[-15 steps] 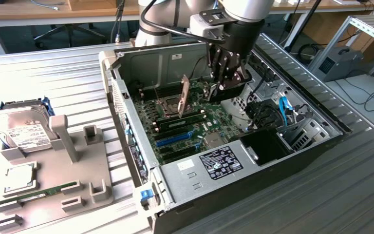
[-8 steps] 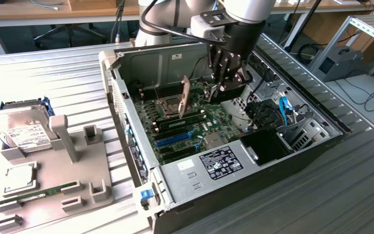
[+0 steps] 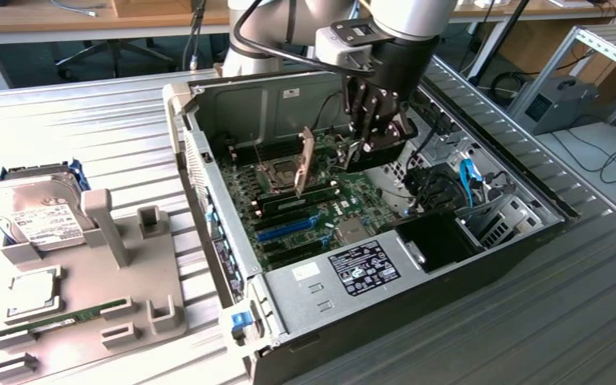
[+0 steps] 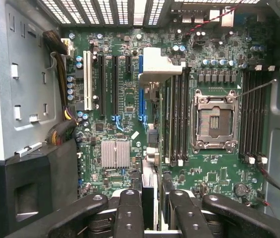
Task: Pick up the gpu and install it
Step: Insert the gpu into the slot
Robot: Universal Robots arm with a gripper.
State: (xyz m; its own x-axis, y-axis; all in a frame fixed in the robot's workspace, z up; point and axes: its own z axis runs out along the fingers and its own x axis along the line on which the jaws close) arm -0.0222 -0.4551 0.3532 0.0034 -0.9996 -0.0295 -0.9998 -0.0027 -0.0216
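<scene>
Black finger gripper (image 3: pixel 375 136) pinching dark flat gpu card with silver metal end bracket (image 3: pixel 305 160), held edge-on above green motherboard (image 3: pixel 308 210) inside open black computer case (image 3: pixel 286 273). Wrist view: gripper (image 4: pixel 152 206) clamps card's edge (image 4: pixel 152 148); card hangs over motherboard (image 4: pixel 125 99), beside memory slots, clear of blue slots. Case walls ring motherboard closely. Silver hard drive with white label (image 3: pixel 35 212) lies well outside case.

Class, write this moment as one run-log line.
gripper: jaws closed on gpu, edge-on | position: above motherboard inside open computer case | gpu: not yet seated
</scene>
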